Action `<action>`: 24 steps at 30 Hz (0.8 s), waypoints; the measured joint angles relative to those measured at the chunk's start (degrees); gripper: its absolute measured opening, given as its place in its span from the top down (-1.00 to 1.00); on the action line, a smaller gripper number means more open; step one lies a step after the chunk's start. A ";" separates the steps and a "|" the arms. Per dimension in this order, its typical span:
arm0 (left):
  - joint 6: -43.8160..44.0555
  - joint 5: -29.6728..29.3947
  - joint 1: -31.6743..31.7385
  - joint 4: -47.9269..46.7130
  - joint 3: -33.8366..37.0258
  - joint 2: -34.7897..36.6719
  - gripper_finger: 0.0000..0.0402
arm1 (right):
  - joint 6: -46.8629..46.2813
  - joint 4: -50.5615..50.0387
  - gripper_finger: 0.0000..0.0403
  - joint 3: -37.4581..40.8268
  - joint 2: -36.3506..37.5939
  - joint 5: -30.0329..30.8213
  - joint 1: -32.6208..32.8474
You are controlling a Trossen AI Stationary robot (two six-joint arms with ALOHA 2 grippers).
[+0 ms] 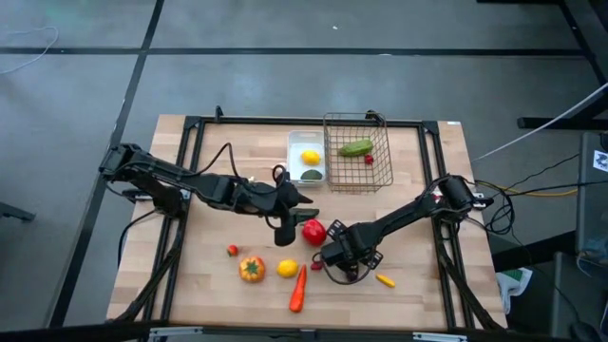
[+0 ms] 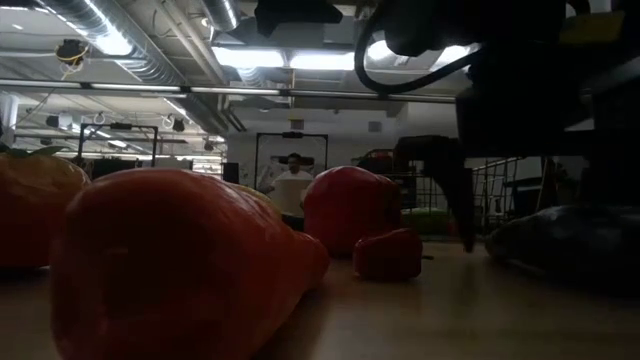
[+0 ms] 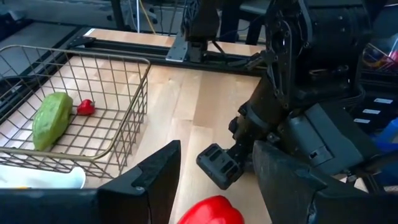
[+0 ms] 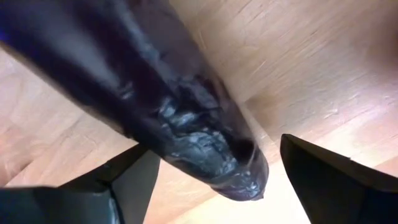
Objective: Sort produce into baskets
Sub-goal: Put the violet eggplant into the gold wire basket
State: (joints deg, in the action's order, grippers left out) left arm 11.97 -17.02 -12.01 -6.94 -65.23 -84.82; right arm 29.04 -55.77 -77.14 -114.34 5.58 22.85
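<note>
Wooden table [image 1: 209,275] carries loose produce. Right gripper [image 4: 211,180] straddles the eggplant [image 4: 180,118], fingers spread, not yet closed; next, squeeze. Left gripper [image 3: 214,180] hovers half-open over the red pepper [image 3: 211,211].

table [image 1: 418,294]: light wood, black frame | back: white tray [image 1: 294,157], wire basket [image 1: 384,171] just beside it | middle: red pepper [image 1: 313,230], dark eggplant [image 4: 186,118] | front: small red piece [image 1: 232,250], orange tomato [image 1: 252,269], lemon [image 1: 287,268], carrot [image 1: 298,288], yellow chilli [image 1: 385,280]
</note>
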 joint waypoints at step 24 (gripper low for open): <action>-0.26 0.00 0.00 -0.08 0.00 -0.02 0.02 | -0.07 -5.77 0.55 -0.02 4.44 -1.68 -0.11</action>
State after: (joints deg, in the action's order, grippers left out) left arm 11.70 -17.02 -12.01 -7.03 -65.23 -84.84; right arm 28.97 -61.54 -77.17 -109.90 3.91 22.74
